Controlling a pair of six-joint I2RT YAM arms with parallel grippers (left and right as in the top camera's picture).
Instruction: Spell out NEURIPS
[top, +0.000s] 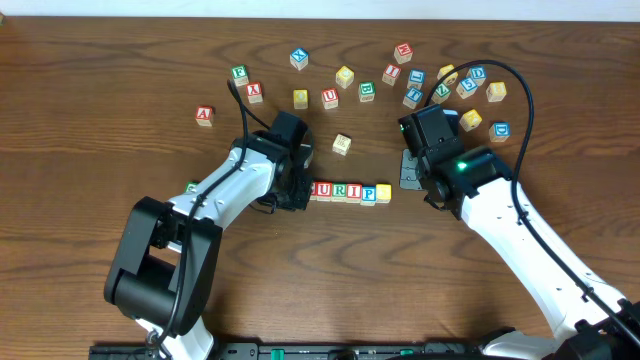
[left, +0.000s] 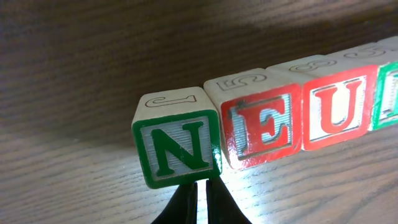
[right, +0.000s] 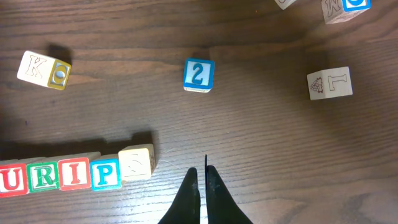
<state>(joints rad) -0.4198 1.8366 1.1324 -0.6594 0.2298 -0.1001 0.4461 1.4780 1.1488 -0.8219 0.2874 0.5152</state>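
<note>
Shows left jaws closed, empty, tips just under the green N cube (left: 177, 148) at bottom centre. Finds N beside red E (left: 264, 127), seemingly touching, then red U (left: 339, 109). Shows right jaws closed, empty, near the yellow-faced cube (top: 383, 191) ending the row after green R (right: 43, 176), red I (right: 74, 174), blue P (right: 106, 174), mid-frame on the bench (top: 80, 60).

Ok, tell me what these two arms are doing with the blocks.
The left gripper, shut, is at the green N wooden cube, which sits at the start of the row beside the red E cube, slightly out of line. The row runs on to a yellow-faced cube. The right gripper, shut, holds nothing.
</note>
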